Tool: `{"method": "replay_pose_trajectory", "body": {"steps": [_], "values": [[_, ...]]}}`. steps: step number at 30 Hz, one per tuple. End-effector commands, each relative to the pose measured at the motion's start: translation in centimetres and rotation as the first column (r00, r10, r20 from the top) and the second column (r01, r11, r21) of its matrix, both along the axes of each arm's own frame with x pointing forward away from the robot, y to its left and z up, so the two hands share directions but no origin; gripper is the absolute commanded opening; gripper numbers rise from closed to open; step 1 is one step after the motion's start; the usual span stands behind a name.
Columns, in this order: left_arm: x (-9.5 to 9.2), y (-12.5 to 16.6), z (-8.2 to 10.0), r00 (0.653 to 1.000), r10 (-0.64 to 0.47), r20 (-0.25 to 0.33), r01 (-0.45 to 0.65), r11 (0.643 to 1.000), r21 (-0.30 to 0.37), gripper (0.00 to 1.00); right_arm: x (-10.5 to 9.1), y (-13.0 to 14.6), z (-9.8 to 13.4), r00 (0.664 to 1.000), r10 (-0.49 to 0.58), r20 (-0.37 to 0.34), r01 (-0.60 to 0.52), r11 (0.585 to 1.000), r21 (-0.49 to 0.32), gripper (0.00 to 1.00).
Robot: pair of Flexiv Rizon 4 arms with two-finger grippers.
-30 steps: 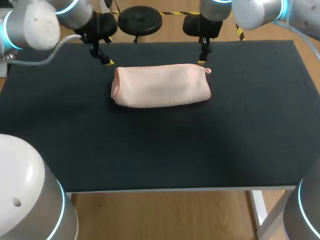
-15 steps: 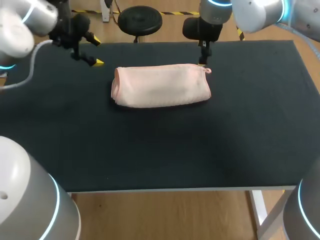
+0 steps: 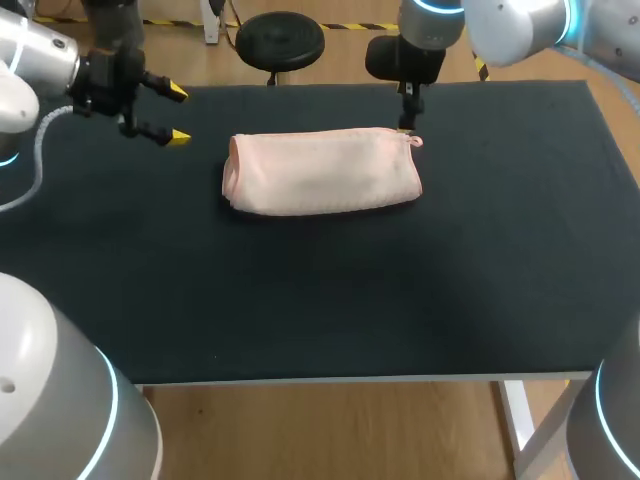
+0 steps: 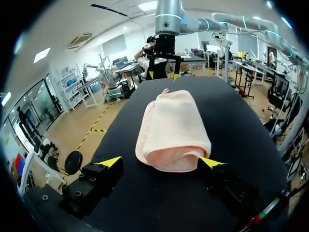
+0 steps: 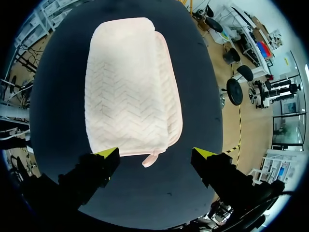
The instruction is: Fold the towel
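This is a robotics lab. A left arm (image 3: 28,62) at upper left and a right arm (image 3: 512,26) at upper right overhang a black surface (image 3: 320,300).

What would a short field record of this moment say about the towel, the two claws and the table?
towel: pink, folded into an oblong bundle, lying flat
loop tab: at the towel's right end
left claw: open, empty, off the towel's left end, apart from it
right claw: open, empty, at the towel's loop end, fingers wide of the cloth
table: dark top, towel toward its far side
task state: towel lies folded; neither claw grips it
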State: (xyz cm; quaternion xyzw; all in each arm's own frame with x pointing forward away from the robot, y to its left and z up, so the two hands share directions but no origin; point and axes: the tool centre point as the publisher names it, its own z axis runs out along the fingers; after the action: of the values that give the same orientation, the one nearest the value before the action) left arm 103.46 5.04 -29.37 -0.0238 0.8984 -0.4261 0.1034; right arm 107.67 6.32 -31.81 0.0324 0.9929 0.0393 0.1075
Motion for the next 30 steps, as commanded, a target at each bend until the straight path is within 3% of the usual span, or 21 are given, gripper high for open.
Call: {"method": "replay_pose_trajectory", "body": {"steps": [1, 6, 10, 27, 28, 30], "values": [[1.0, 0.1, 0.1, 0.999, -0.024, -0.025, 0.024, 1.0, 0.005, 1.0, -0.3, 0.0, 0.2, 1.0, -0.002, 0.002, 0.002, 1.0, -0.003, 1.0], [0.9, 0.1, 0.1, 0.999, -0.026, -0.02, 0.026, 1.0, -0.007, 1.0, -0.3, 0.1, 0.2, 1.0, -0.001, 0.004, 0.001, 1.0, 0.001, 1.0], [0.9, 0.1, 0.1, 1.0, -0.025, -0.014, 0.025, 1.0, 0.007, 1.0, -0.6, 0.7, 0.9, 0.995, 0.097, 0.034, -0.096, 0.995, -0.028, 1.0], [0.9, 0.1, 0.1, 1.0, -0.025, -0.014, 0.025, 1.0, 0.007, 1.0, -0.6, 0.7, 0.9, 0.995, 0.097, 0.034, -0.096, 0.995, -0.028, 1.0], [0.9, 0.1, 0.1, 1.0, -0.025, -0.014, 0.025, 1.0, 0.007, 1.0, 0.1, 0.7, 1.9, 0.999, -0.006, -0.032, 0.009, 0.997, 0.083, 1.0], [0.9, 0.1, 0.1, 1.0, -0.025, -0.014, 0.025, 1.0, 0.007, 1.0, 0.7, 0.5, 3.1, 0.981, -0.13, -0.14, 0.16, 0.961, 0.224, 1.0]]}}
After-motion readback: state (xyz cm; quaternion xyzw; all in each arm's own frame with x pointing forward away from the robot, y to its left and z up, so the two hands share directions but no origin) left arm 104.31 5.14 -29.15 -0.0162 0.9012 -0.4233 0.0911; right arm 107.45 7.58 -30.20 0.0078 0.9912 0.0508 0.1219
